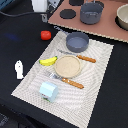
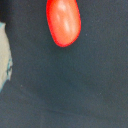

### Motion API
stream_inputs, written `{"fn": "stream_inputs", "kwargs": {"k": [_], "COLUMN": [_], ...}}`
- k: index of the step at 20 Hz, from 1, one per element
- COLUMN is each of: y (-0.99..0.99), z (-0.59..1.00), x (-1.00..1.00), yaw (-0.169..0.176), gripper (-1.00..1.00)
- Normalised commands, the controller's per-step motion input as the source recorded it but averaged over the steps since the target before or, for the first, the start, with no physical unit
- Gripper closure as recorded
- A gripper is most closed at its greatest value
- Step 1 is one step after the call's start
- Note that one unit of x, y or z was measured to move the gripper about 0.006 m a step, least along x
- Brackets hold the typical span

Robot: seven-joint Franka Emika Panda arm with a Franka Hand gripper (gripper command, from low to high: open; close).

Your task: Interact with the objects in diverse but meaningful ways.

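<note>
A red tomato [image 1: 45, 35] lies on the black table just beyond the striped placemat [image 1: 100, 85]; the wrist view shows it close up [image 2: 63, 21]. On the mat are a grey bowl [image 1: 77, 41], a tan plate [image 1: 67, 65], a yellow banana [image 1: 48, 61], a pale blue box [image 1: 48, 91] and two pieces of orange-handled cutlery [image 1: 86, 58] [image 1: 72, 83]. A white shaker bottle [image 1: 19, 69] lies on the table at the exterior view's left. The white body of my gripper [image 1: 42, 5] shows at the top edge, above the tomato. Its fingers are partly visible.
A brown toy stove board [image 1: 110, 27] sits at the back on the exterior view's right, with a grey pot [image 1: 91, 13], black burner discs [image 1: 66, 13] and a tan bowl [image 1: 123, 16]. A pale gripper fingertip [image 2: 4, 60] shows in the wrist view.
</note>
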Motion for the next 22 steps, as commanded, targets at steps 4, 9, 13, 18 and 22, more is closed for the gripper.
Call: {"fn": "stream_inputs", "kwargs": {"k": [4,9,13,18,22], "y": [-0.04,-0.03,-0.02,-0.07,-0.1], "z": [-0.41,-0.38,-0.44,-0.32,-0.24], "x": [-0.16,-0.07,-0.1,-0.2,-0.4], "yaw": [0.105,0.082,0.073,0.033,0.026], "gripper": [-1.0,-1.0,-1.0,-1.0,-1.0]}}
